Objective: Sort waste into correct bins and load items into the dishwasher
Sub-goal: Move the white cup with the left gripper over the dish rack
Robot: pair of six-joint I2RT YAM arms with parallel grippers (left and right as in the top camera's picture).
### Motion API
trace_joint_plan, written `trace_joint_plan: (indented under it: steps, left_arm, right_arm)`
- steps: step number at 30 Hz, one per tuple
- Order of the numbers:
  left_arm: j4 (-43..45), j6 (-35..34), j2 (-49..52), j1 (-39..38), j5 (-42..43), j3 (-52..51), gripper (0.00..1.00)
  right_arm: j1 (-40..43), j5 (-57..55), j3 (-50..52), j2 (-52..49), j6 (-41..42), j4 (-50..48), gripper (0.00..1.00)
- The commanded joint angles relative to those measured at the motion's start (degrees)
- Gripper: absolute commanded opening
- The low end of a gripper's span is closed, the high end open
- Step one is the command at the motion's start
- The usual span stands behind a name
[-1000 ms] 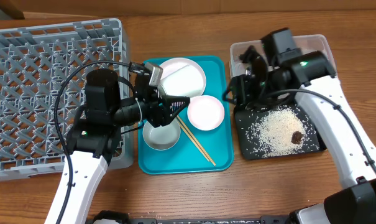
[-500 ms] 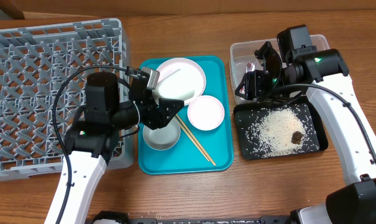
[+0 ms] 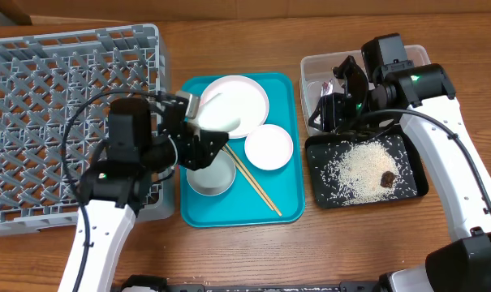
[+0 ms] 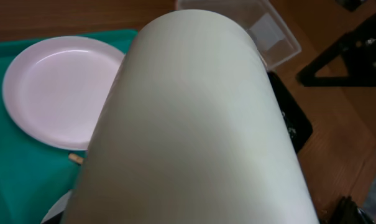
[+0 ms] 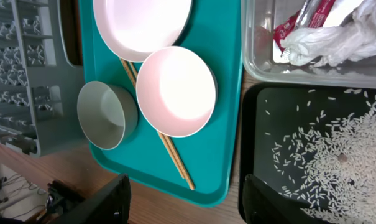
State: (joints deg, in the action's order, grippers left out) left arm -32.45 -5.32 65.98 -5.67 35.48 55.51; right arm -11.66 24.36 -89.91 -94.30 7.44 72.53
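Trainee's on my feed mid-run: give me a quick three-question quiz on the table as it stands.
1. True or false: the rice lies in the clear tub.
2. The left gripper holds: A) a fork, B) the cup, C) a spoon.
3. How many bowls sit on the teal tray?
Key: 1 false, it lies in the black tray; 2 B; 3 two, the pink bowl and the grey bowl.
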Motion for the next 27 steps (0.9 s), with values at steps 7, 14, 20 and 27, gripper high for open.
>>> trace_joint_plan:
  steps: [7, 14, 20, 27]
  left_arm:
    - [-6.86, 2.38, -4.98, 10.82, -5.14, 0.92, 0.43]
    - [-14.75, 2.32, -6.43, 19.63, -13.62, 0.92, 0.38]
    - [-20.48, 1.88, -6.49, 24.83, -22.88, 0.92, 0.39]
    - [-24.2, -2.43, -6.47, 29.24, -31.28, 0.92, 0.39]
  right_arm:
    - [-0.09, -1.42, -0.22, 0.44, -0.44, 0.13, 0.6]
    - [-0.09, -1.44, -0.22, 0.44, -0.44, 0.24, 0.6]
    - [-0.11, -1.42, -0.22, 0.44, -0.44, 0.24, 0.6]
    - [-0.11, -1.42, -0.22, 0.44, -0.44, 0.24, 0.6]
